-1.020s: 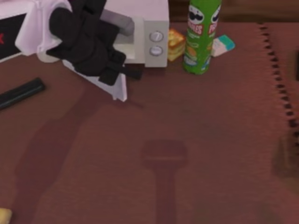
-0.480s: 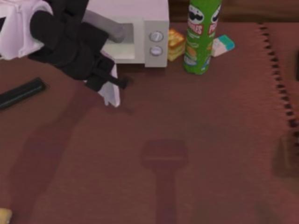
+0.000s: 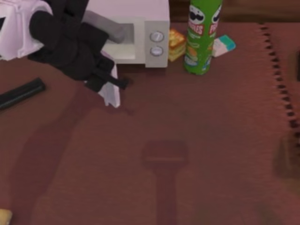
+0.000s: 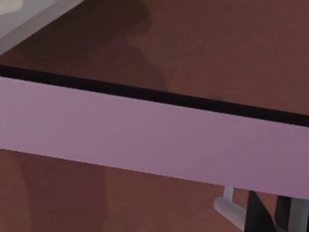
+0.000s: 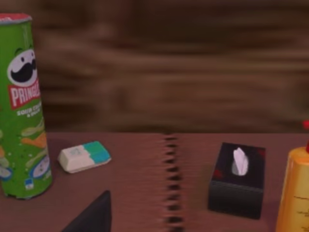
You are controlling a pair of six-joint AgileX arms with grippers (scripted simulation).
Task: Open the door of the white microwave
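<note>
The white microwave (image 3: 140, 14) stands at the back of the table, its two round knobs (image 3: 157, 43) facing forward. Its door (image 3: 111, 96) is swung out toward the table's front, seen edge-on, and the grey cavity shows behind it. My left gripper (image 3: 115, 83) is shut on the door's handle at the free edge. In the left wrist view the door (image 4: 154, 140) crosses as a pale band, with the grey handle (image 4: 231, 210) running under a dark finger (image 4: 260, 220). My right gripper is out of the top view; its wrist view shows one dark finger (image 5: 94, 217), set wide of centre.
A green chip can (image 3: 201, 37) stands right of the microwave, with a yellow block (image 3: 176, 43) between them and a white-and-teal eraser (image 3: 224, 45) beyond. A black bar (image 3: 21, 93) lies at the left. The right wrist view shows a black tissue box (image 5: 236, 180) and a yellow bottle (image 5: 294, 193).
Between one second and half a second ago my left gripper drew the door farther out and to the left. Since then nothing has moved.
</note>
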